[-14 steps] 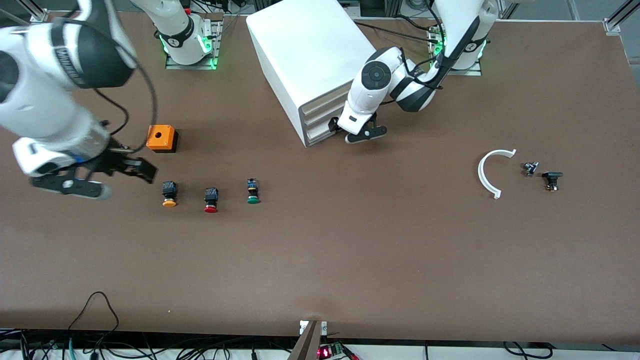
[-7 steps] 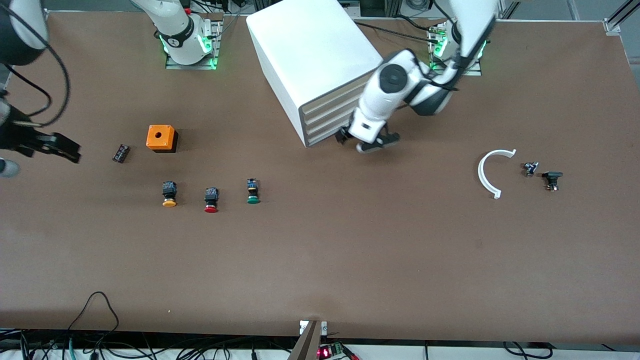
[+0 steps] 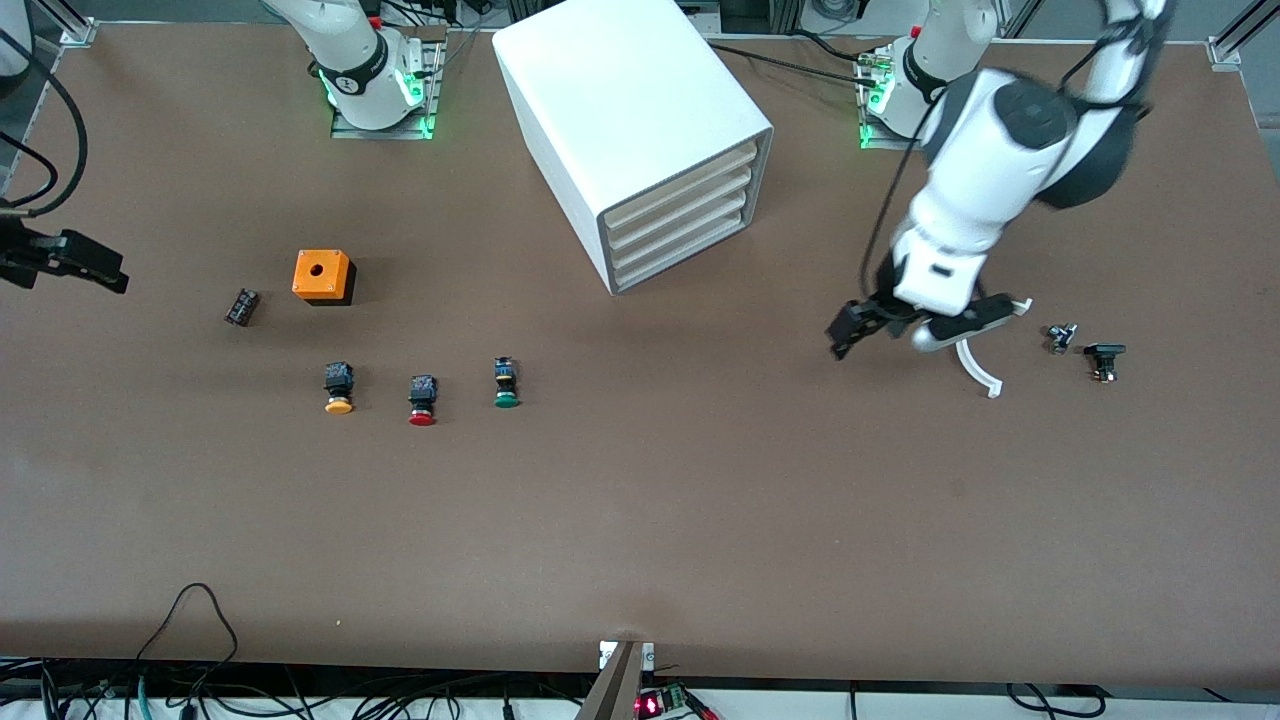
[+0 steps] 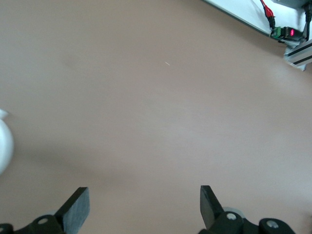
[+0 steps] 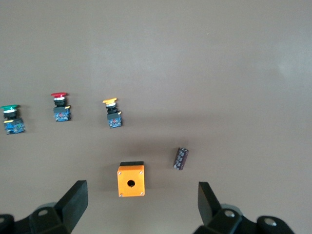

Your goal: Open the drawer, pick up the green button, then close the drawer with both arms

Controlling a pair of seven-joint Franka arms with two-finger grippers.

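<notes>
The white cabinet (image 3: 640,110) stands at the table's middle near the bases, all four drawers shut; the lowest drawer (image 3: 680,252) is flush. The green-capped button (image 3: 507,385) lies on the table beside a red-capped (image 3: 422,400) and a yellow-capped one (image 3: 339,388); it also shows in the right wrist view (image 5: 10,119). My left gripper (image 3: 905,325) is open and empty over the table by a white curved piece, away from the cabinet; its wrist view (image 4: 145,200) shows bare table. My right gripper (image 3: 65,260) is open and empty, high at the right arm's end, over the orange box (image 5: 141,195).
An orange box (image 3: 322,276) with a hole and a small dark part (image 3: 241,306) lie toward the right arm's end. A white curved piece (image 3: 975,365) and two small dark parts (image 3: 1103,358) lie toward the left arm's end.
My left gripper has swung away from the cabinet's drawer fronts toward the left arm's end. My right gripper has pulled back to the table's edge, uncovering the small dark part.
</notes>
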